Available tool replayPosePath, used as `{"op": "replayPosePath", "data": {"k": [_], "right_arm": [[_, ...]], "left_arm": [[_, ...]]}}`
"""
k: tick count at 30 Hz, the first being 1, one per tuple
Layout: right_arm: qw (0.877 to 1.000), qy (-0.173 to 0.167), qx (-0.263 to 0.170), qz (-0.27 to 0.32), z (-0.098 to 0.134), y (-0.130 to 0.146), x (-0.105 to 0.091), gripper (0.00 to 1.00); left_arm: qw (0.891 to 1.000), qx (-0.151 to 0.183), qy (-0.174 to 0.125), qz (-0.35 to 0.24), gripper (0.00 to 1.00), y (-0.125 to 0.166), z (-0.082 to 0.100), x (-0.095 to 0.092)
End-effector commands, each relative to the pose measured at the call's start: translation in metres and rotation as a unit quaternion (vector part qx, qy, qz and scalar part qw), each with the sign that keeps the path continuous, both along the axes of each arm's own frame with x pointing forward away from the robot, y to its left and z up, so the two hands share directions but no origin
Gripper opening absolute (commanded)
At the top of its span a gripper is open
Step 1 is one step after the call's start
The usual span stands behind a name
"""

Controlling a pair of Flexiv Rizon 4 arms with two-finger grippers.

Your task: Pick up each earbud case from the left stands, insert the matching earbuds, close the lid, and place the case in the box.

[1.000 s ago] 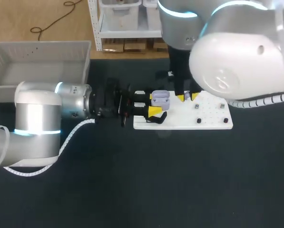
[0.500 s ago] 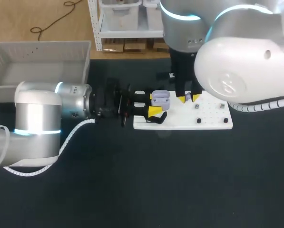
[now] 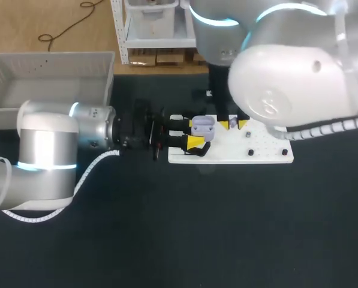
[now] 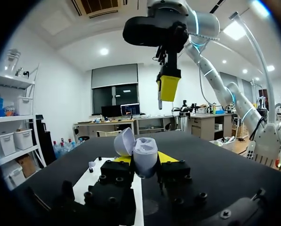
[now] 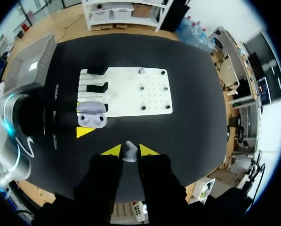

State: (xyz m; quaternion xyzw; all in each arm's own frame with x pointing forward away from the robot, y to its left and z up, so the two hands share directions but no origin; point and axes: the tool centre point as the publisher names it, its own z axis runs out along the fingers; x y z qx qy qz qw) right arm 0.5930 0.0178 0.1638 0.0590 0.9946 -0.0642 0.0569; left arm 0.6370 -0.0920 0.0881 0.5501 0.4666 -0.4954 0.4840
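A lavender earbud case (image 3: 202,126) with its lid up sits between the yellow tips of my left gripper (image 3: 192,132), which is shut on it over the left end of the white board (image 3: 262,157). The left wrist view shows the case (image 4: 144,157) upright with the lid (image 4: 123,141) tilted back. My right gripper (image 3: 231,124) hangs just right of the case, shut on a small lavender earbud (image 5: 130,151). From the right wrist, the open case (image 5: 92,117) shows two sockets ahead of the fingers and to one side.
Two black stands (image 5: 97,79) sit at the board's left end (image 5: 131,92), and small pegs (image 3: 250,152) dot its right half. The grey box (image 3: 110,78) stands at the table's far left. My right arm's bulk hides the board's back edge.
My right arm has shifted a little to the left, carrying the earbud closer to the case. The left arm and the case have stayed still.
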Motion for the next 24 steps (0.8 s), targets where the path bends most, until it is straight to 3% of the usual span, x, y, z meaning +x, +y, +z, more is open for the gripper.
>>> {"op": "replayPosePath", "data": {"k": [1,9,24], "right_arm": [[0.999,0.007,-0.003,-0.041,0.001,0.010,0.009,0.00],[0.994,0.014,0.001,-0.110,-0.003,0.020,0.011,0.00],[0.993,0.017,0.000,-0.115,-0.006,0.024,0.011,0.00]], "left_arm": [[1.000,0.011,-0.001,0.000,0.00,0.001,0.004,-0.003],[1.000,0.020,-0.002,-0.006,0.00,-0.003,0.004,-0.008],[1.000,0.020,-0.002,-0.007,0.00,-0.003,0.004,-0.008]]}}
